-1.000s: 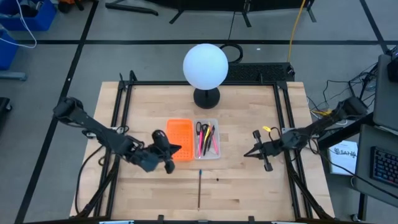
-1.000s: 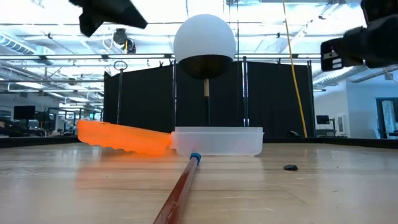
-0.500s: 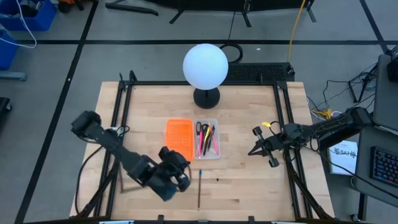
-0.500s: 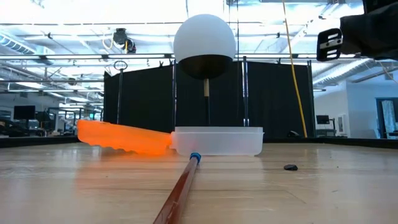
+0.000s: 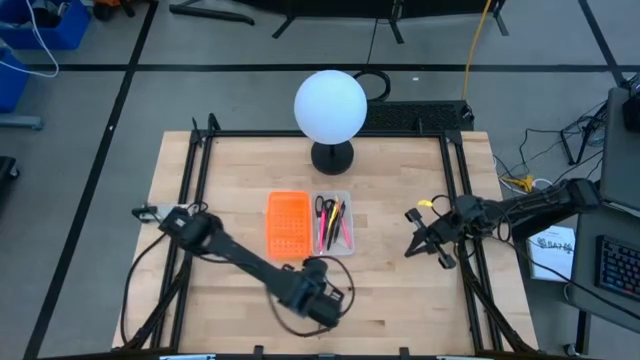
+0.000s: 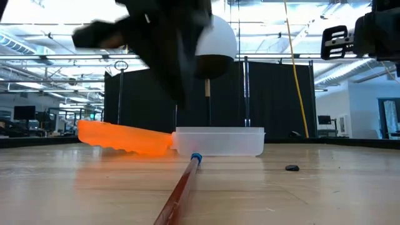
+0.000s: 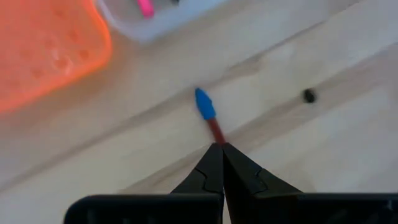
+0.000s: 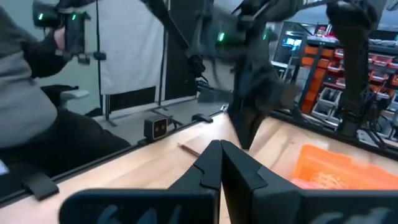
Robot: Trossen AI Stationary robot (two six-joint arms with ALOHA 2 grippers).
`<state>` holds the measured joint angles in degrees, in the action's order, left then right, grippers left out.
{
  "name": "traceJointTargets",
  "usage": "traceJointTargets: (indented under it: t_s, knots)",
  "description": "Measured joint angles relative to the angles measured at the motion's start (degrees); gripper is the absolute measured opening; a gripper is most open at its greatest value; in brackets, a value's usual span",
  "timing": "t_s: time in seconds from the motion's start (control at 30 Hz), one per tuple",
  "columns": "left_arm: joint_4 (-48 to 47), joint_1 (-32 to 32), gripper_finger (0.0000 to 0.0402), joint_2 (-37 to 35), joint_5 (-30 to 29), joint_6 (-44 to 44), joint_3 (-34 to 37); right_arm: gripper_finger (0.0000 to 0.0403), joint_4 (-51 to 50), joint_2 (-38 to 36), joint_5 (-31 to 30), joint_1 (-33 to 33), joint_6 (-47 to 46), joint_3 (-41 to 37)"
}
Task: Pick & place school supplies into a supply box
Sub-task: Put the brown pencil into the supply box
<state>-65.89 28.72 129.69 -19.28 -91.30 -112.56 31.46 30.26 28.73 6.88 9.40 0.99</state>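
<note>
A brown pencil with a blue cap (image 7: 204,104) lies alone on the wood (image 6: 184,187), near the table's near edge. My left gripper (image 7: 219,147) is shut and hovers over the pencil's shaft (image 5: 322,298); in the low view the arm is a dark blur well above the table (image 6: 165,44). The clear supply box (image 5: 333,222) holds black-handled scissors and several pens. My right gripper (image 8: 221,144) waits shut above the table's right side (image 5: 408,243).
The orange perforated piece (image 5: 287,222) lies left of the box, its edge against the box wall (image 6: 125,137). A small black bit (image 5: 350,289) sits right of the pencil. A white globe lamp (image 5: 330,105) stands behind the box. A person (image 8: 25,93) shows beyond the table.
My left arm has swung from beside the orange piece toward the near edge and then right, ending over the pencil. My right gripper has stayed about where it was. The pencil, box and orange piece have not moved.
</note>
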Motion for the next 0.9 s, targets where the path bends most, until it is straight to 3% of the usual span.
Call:
traceJointTargets:
  t_s: [0.2, 0.4, 0.7, 0.9]
  knots:
    - [-0.03, -2.62, 0.0029, 3.86, 5.53, 0.09, -1.11, 0.0, -0.5, -0.05, 0.08, -0.61, -1.27, 0.0]
    - [0.87, -3.2, 0.0076, 3.86, 5.85, 2.22, -1.2, 0.0, -0.61, -0.05, 0.1, -0.62, -2.46, 0.0]
    - [2.79, -5.19, 0.0179, 3.86, 7.76, 4.27, -1.2, 0.0, -1.16, -0.05, 0.1, -0.6, -2.28, 0.0]
    - [2.99, -7.44, 0.0199, 3.86, 9.01, 6.8, -0.79, 0.0, -1.17, -0.05, 0.11, -0.6, -2.28, 0.0]
